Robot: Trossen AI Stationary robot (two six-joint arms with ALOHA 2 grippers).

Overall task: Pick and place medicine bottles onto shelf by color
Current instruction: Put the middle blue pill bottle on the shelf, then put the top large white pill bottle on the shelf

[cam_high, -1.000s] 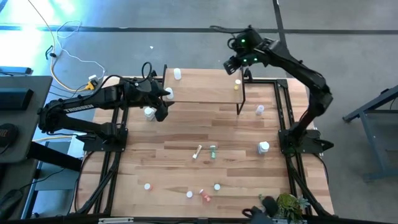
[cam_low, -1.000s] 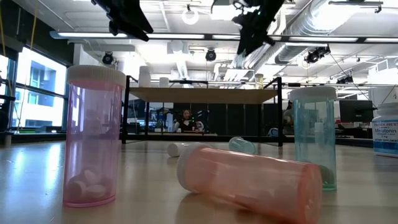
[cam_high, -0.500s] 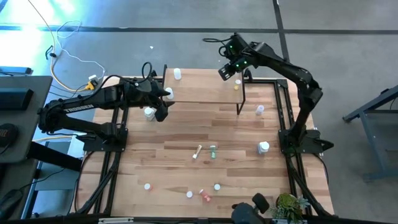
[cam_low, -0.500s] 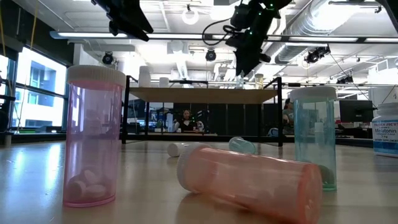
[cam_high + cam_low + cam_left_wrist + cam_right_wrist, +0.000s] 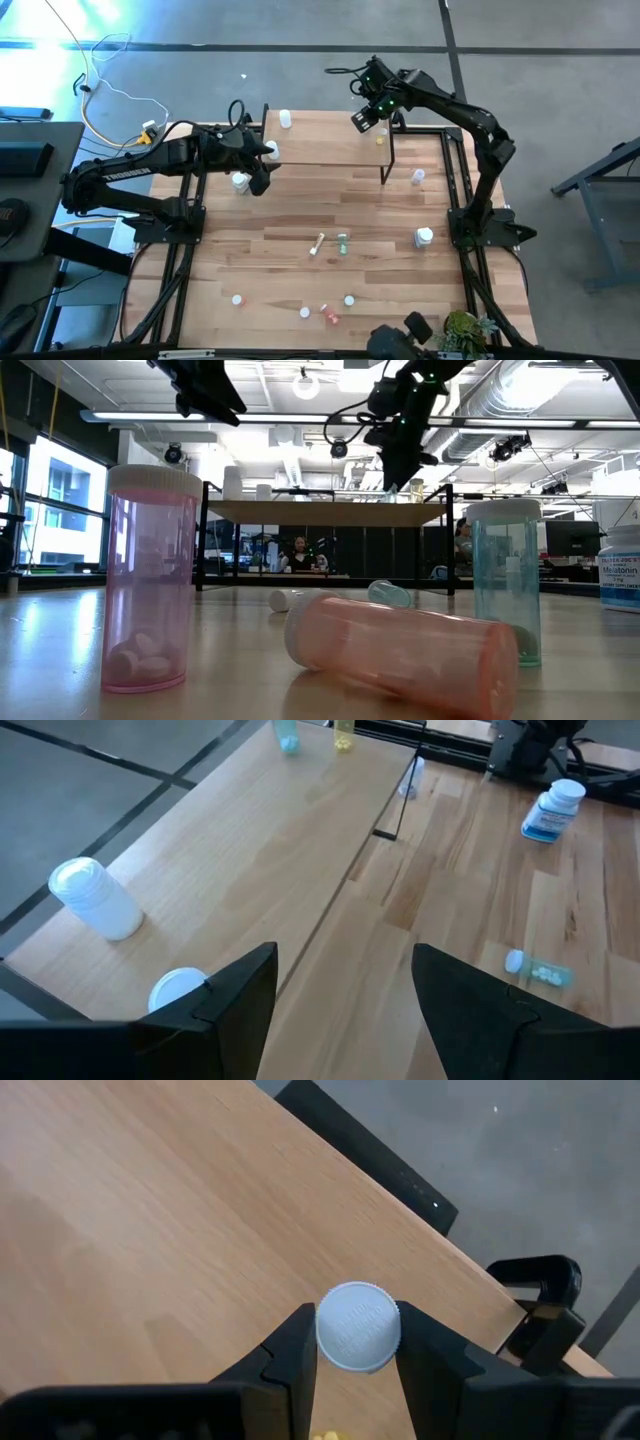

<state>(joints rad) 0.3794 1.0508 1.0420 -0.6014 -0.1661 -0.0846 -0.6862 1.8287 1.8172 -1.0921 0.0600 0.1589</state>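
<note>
White-capped bottle (image 5: 358,1328) sits clamped in our right pincer (image 5: 356,1342) above the shelf (image 5: 325,140), while our left pincer (image 5: 340,990) hangs apart over its near end.

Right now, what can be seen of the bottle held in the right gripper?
The bottle shows mainly as a round white cap with a ribbed edge, seen end-on, so it looks upright. The right gripper is shut on it, one dark finger on each side. It hangs over the light-wood shelf near the right end. Its body is clear blue-green under the cap.
</note>
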